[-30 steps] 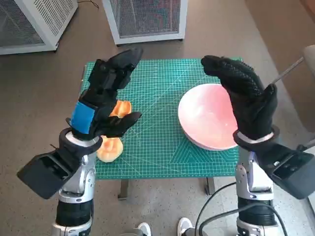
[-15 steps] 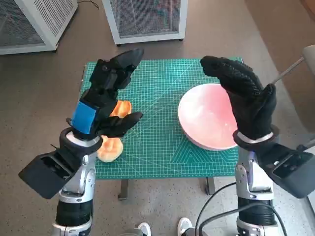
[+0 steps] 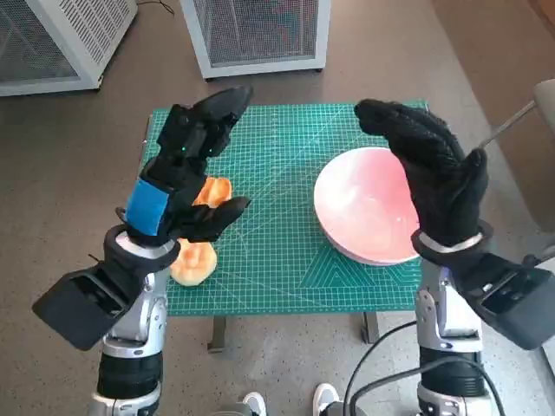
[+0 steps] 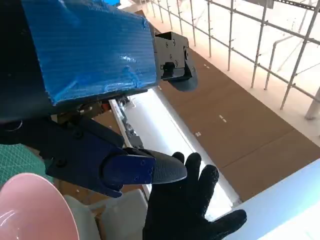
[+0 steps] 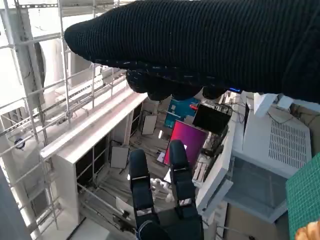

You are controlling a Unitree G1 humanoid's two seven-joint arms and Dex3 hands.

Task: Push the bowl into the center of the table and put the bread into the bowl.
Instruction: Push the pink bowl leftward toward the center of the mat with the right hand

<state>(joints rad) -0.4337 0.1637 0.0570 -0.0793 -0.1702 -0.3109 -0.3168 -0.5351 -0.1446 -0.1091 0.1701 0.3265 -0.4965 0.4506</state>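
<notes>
- The bowl (image 3: 368, 206) is seen as pale pink, round and smooth, with a glossy inside and nothing in it; it is set on the right part of the table (image 3: 277, 277), near the right edge and midway between front and back.
- A part of the bowl's pink rim (image 4: 30, 210) is also shown in the left wrist view.
- The bread (image 3: 196, 260) is seen as two orange-tan, rounded pieces on the left part of the table: one at the front left, by the edge, the other (image 3: 216, 190) just behind it, partly hidden by the left hand.
- The table is covered by a green mat printed with a fine grid.
- The left hand (image 3: 184, 169) is held raised above the bread, fingers spread and thumb apart; nothing is held in it and the bread is not touched.
- The right hand (image 3: 429, 169) is held upright over the right side of the bowl, fingers extended and slightly apart; nothing is gripped. The bowl is not touched.
- The bowl and the bread are set well apart, with bare mat between them.
- White mesh cabinets (image 3: 260, 35) are seen on the floor beyond the table.
</notes>
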